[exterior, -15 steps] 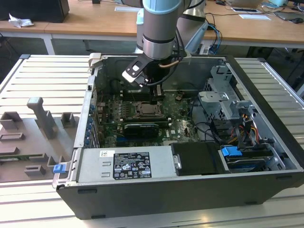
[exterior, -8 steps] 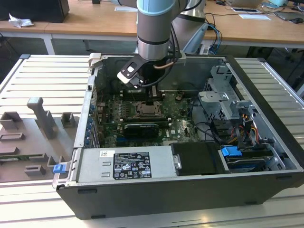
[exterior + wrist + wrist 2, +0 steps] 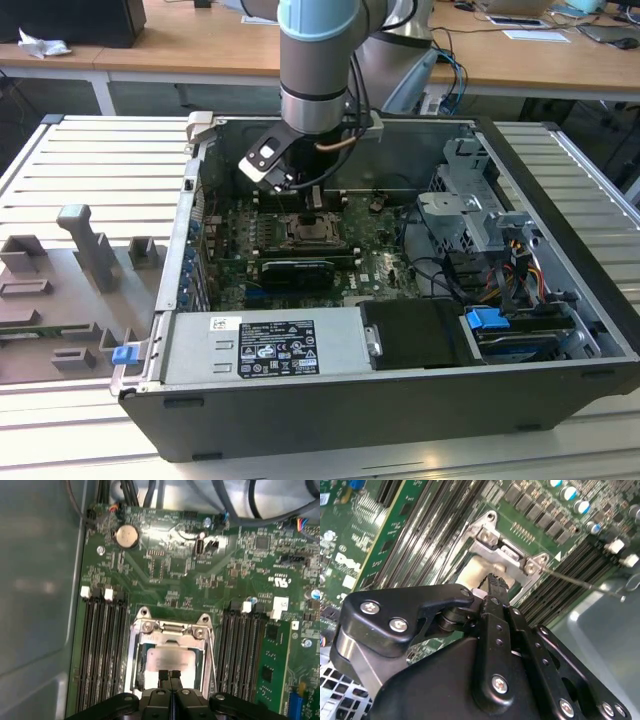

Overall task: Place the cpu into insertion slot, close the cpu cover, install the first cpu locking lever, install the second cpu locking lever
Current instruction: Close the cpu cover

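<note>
Here we are inside the open computer case (image 3: 400,412), with the arm coming straight down from twelve o'clock in the exterior view, and that vertical approach makes sense: the case walls leave no sideways way in. The gripper (image 3: 312,208) hangs right over the insertion slot (image 3: 312,232), which lies at about one o'clock from the labelled power supply (image 3: 270,345), with the drive cage (image 3: 470,215) out at three o'clock. The first wrist view looks straight down on the job, and the cpu (image 3: 167,661) is seated in the socket, its pale metal top showing through the window of the cpu cover (image 3: 170,628). The cover looks folded down flat around the chip, with memory slots (image 3: 102,645) flanking it on both sides. Now the pincer: in the first wrist view the gripper (image 3: 169,674) has its two fingertips pressed together with nothing between them, poised at the edge of the chip's top, and whether they touch it I can't tell. My read is that pinched fingers make a narrow pusher. In the second wrist view a thin locking lever (image 3: 580,582) juts away over the memory slots, apparently unlatched.
</note>
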`<state>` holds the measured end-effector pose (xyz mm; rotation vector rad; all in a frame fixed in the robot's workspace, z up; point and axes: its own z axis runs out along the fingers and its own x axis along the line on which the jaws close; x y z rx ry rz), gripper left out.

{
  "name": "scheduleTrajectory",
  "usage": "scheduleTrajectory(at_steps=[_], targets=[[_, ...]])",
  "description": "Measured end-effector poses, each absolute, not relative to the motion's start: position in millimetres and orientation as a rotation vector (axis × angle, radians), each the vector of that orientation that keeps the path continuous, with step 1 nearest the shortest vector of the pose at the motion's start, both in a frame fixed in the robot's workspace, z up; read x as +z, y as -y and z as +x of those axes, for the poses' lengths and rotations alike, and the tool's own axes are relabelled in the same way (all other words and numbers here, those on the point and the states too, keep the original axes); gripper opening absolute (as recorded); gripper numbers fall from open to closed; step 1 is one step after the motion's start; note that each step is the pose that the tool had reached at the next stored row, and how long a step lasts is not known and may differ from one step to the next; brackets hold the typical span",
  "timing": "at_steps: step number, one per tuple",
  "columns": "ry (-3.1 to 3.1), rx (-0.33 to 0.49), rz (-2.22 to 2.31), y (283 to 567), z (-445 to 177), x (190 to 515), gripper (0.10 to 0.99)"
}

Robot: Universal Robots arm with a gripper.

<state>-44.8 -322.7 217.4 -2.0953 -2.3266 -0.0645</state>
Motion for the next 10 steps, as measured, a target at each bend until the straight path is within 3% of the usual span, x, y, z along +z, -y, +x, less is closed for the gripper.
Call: scheduleTrajectory(at_steps=[10], targets=[[2.33, -0.064, -2.091, 323, -49, 206, 0.106]])
